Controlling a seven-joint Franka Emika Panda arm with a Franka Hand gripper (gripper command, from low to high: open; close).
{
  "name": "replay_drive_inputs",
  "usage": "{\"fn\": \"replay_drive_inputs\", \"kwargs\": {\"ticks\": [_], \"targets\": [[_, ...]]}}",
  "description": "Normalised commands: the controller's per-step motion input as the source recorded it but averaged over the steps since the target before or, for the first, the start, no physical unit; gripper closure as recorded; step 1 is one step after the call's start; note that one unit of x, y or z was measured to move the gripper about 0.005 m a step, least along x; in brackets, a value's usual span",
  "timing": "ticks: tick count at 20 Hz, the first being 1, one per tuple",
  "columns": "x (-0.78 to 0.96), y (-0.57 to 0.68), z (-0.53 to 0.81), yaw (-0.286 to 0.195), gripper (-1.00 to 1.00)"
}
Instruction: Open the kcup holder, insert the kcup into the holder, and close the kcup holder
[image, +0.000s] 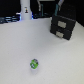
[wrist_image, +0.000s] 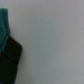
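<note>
The kcup (image: 34, 63), a tiny round pod, mostly green with some white, sits on the white table toward the front of the exterior view. The kcup holder (image: 64, 26), a black boxy block with drawer-like front panels, stands at the back on the exterior view's right. Its panels look shut. My arm comes down just behind the holder, and the gripper (image: 59, 10) is a blurred pale shape there; its fingers cannot be made out. A black corner, probably the holder (wrist_image: 10, 60), shows in the wrist view, with no fingers visible.
A white bottle-shaped object (image: 25, 10) stands at the back on the exterior view's left. Dark clutter lines the table's far edge (image: 10, 20). A teal patch (wrist_image: 4, 25) lies beside the black corner in the wrist view. White tabletop (image: 20, 45) spreads between pod and holder.
</note>
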Motion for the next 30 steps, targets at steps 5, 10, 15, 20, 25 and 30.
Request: {"fn": "replay_drive_inputs", "kwargs": {"ticks": [5, 10, 15, 20, 25, 30], "targets": [[-0.16, 0.80, -0.01, -0.171, -1.00], [-0.17, 0.78, -0.09, -0.174, -1.00], [-0.10, 0.70, -0.17, -0.177, -1.00], [-0.03, 0.61, -0.21, -0.166, -1.00], [-0.03, 0.53, -0.24, -0.158, -1.00], [-0.06, 0.41, -0.29, -0.147, -1.00]]}}
